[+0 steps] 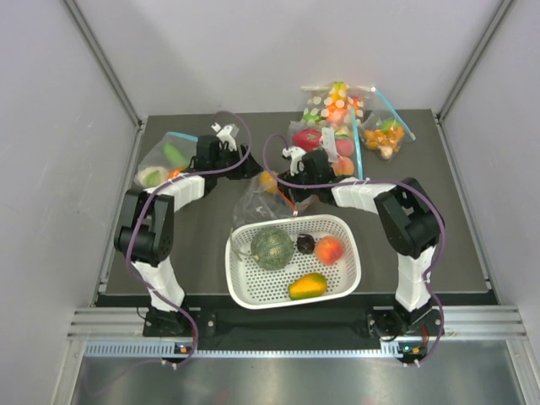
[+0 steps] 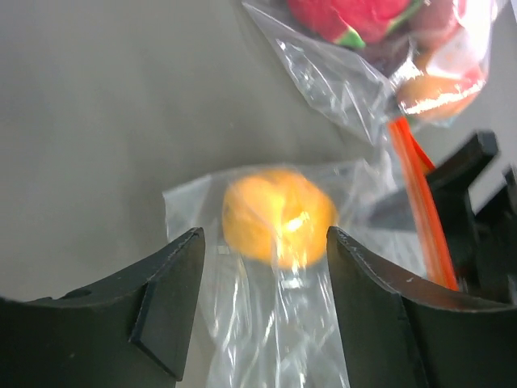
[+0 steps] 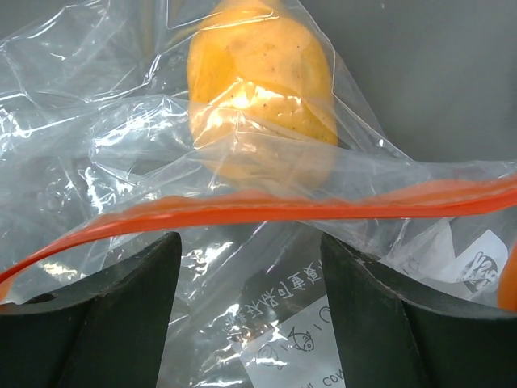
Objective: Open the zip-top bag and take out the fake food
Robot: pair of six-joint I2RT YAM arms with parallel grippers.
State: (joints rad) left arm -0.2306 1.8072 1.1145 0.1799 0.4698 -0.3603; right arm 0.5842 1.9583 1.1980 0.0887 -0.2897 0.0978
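Observation:
The zip-top bag (image 1: 256,208) lies crumpled on the dark table just behind the white basket (image 1: 245,291). Its red-orange zip strip (image 3: 258,208) runs across the right wrist view and also shows in the left wrist view (image 2: 420,194). A small orange (image 1: 268,180) sits inside the bag (image 2: 279,214) (image 3: 258,77). My left gripper (image 2: 265,242) (image 1: 251,166) is open, its jaws either side of the bag's plastic just short of the orange. My right gripper (image 3: 250,246) (image 1: 293,192) is open over the bag's mouth. The basket holds a dark green melon (image 1: 272,247), a small dark piece (image 1: 305,244), a peach (image 1: 329,250) and a mango (image 1: 307,286).
A blue-zipped bag of toy food (image 1: 164,159) lies at the left by my left arm. Several more filled bags (image 1: 337,110) lie at the back right, one with a red toy (image 2: 355,16) close behind my right gripper. The right gripper's fingers (image 2: 468,162) show in the left wrist view.

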